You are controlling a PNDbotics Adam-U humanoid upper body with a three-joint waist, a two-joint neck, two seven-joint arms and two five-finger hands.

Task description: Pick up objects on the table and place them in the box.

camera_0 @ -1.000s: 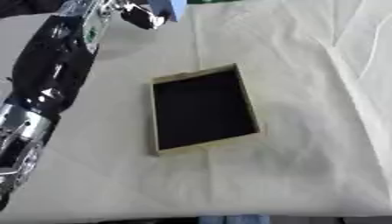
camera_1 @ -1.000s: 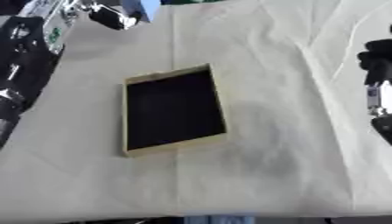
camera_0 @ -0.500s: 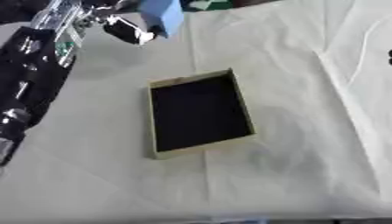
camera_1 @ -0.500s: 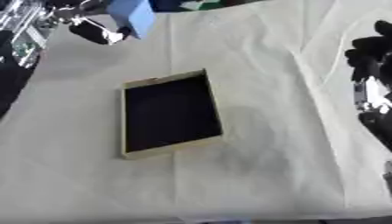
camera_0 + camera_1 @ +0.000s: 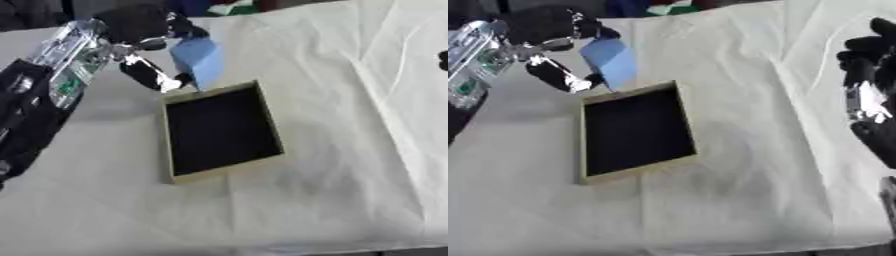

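Above the far left corner of the box [image 5: 219,131], left eye view: the left hand [image 5: 144,35] pinches one light blue block [image 5: 198,61] between curled fingers and thumb, the block hanging just beyond the box's far rim, so the open black interior lies down and toward the robot from the fingers, its shape nearly square. At the right edge, right eye view: the right hand [image 5: 871,95] rests idle with fingers relaxed, well apart from the single box, leaving the left hand nearer.
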